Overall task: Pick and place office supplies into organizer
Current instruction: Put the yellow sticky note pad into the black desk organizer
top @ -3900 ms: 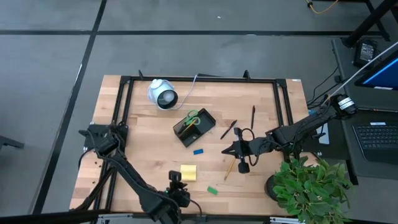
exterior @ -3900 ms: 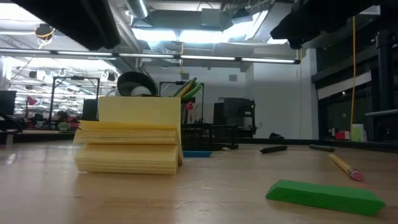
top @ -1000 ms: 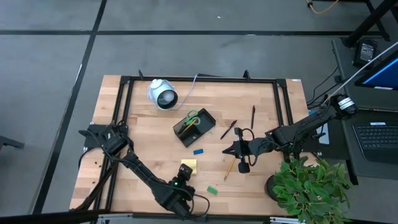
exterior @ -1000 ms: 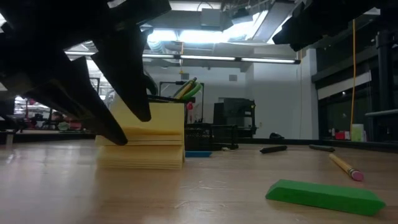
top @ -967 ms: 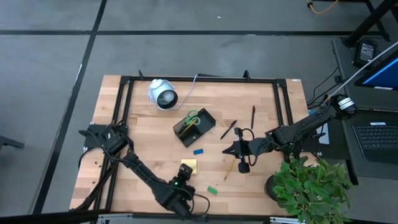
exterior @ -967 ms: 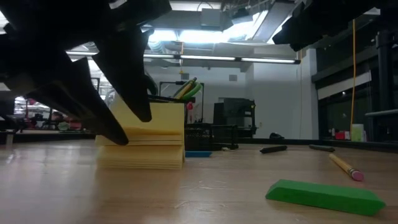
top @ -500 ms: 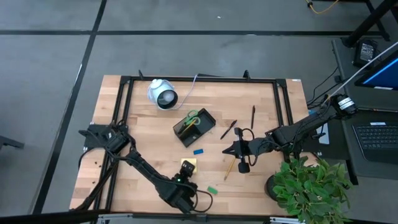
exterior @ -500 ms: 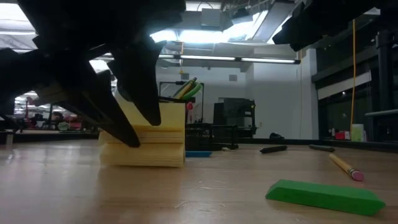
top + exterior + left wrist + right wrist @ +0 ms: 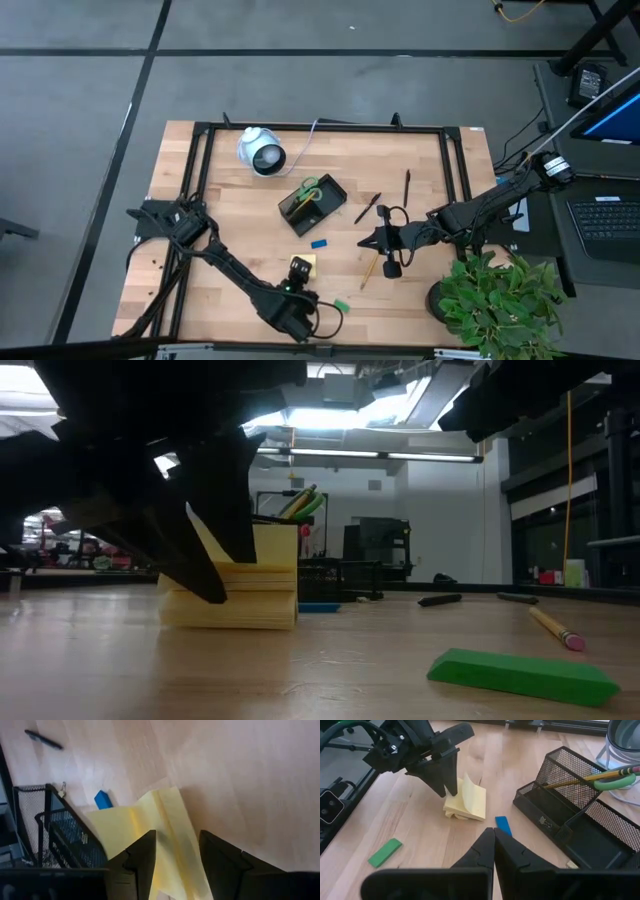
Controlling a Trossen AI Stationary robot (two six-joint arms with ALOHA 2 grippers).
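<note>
Pale wooden table (image 9: 240, 230) held the sticky-note pad (image 9: 466, 800) near its front edge. Left gripper (image 9: 447, 785) straddled it, fingers apart. Light and floppy, its loose sheets looked best pinched at the stack's stiff sides. Right gripper (image 9: 493, 851) waited rightward, fingers together.

We see a bench (image 9: 240, 230) of pale wood planks, smooth with a soft sheen, framed in black metal bars. The organizer (image 9: 580, 815) near the middle of the bench is black wire mesh, matt. The sticky-note pad (image 9: 470, 800) toward the near edge is thin yellow paper, its top sheets curling. The left gripper (image 9: 175, 855) has smooth, matt black plastic-looking fingers. The green block (image 9: 525, 675) looks matt and smooth; the blue block (image 9: 503, 826) likewise. The white device (image 9: 262, 152) at the far edge looks like glossy plastic.
</note>
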